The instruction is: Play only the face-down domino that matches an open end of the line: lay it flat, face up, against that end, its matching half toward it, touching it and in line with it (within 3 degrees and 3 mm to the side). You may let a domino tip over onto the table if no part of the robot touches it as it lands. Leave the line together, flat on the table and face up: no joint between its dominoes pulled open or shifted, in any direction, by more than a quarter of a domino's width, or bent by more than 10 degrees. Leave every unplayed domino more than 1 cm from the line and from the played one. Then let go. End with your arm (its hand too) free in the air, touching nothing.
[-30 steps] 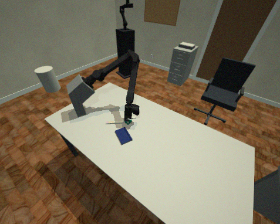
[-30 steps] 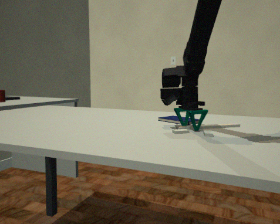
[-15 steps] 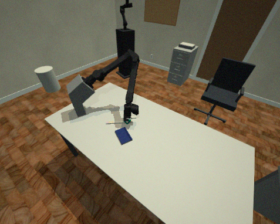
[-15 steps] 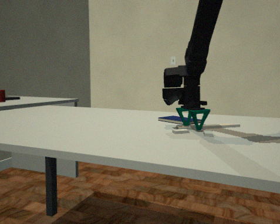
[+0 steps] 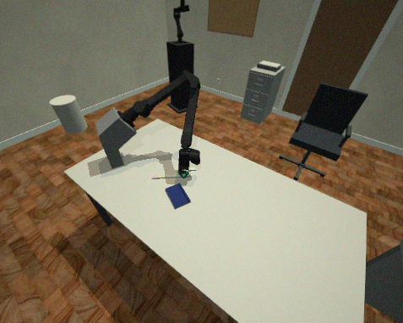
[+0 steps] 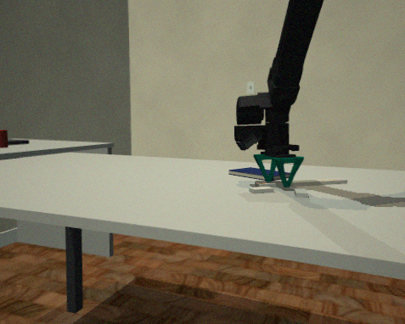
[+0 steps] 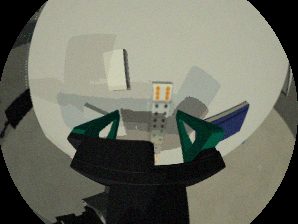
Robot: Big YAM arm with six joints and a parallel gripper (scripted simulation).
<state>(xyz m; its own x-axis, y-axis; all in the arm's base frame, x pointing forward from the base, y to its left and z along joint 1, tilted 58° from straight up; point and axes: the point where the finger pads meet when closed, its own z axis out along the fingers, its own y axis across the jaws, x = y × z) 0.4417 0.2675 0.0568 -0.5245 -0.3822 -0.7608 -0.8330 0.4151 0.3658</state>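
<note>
The line of face-up dominoes runs away beneath the gripper. Its end domino shows six orange pips on the outermost half and black pips on the inner half; pips near the gripper body are too small to read. A face-down domino lies apart, to the left of that end in the wrist view. Another small piece, its face unreadable, shows as a thin grey strip beside the left finger. My gripper is open and empty, low over the line.
A blue book lies beside the line, just outside the right finger in the wrist view. The arm's grey mount stands at the table's far-left end. The arm's shadows fall across the dominoes.
</note>
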